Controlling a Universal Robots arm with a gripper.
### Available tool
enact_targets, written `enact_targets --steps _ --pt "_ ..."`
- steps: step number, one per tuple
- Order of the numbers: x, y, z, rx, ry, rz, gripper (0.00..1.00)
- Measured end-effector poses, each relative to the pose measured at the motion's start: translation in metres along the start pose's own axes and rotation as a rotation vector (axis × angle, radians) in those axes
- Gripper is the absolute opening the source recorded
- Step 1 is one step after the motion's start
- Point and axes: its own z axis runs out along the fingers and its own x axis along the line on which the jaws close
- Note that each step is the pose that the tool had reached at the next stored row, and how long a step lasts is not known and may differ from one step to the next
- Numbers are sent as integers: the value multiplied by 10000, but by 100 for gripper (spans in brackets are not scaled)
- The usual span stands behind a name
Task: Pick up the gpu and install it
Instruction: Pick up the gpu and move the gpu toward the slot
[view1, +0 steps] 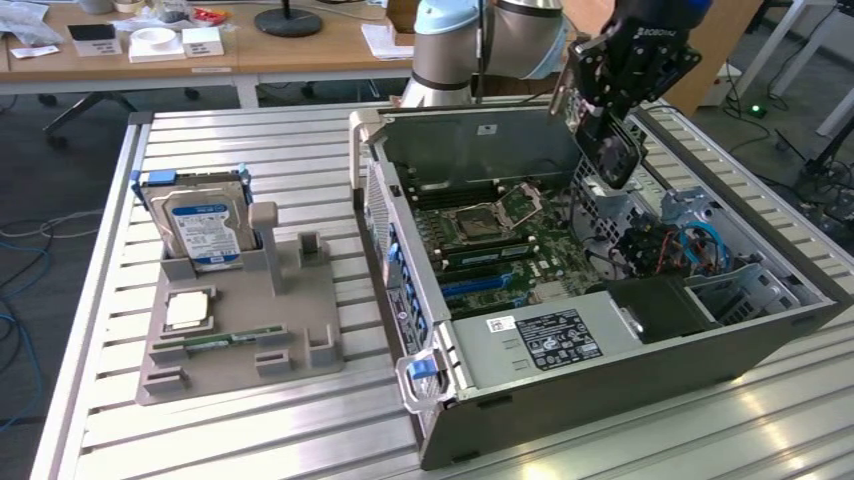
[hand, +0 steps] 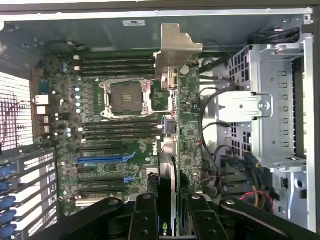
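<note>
The pincer (view1: 611, 108) grips the gpu (view1: 617, 150) by its top edge. The gpu hangs in the air just above the open computer case (view1: 601, 365). It looks light and stiff, but easy to break. I think the edges are the safest place to hold it, not the tiny parts.

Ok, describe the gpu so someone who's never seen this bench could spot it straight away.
Start at the open computer case on the slatted metal table. Above its motherboard, the gpu hangs on edge, clamped in the arm's jaws. It is a thin dark card with a pale metal bracket at one end, unlike the silver, blue-labelled hard drive standing in the grey tray.
</note>
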Motion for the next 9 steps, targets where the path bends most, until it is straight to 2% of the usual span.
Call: enact_targets --steps 5,9 --pt "-124 8 3 1 0 -1 26" --pt "-149 10 4 1 0 0 26"
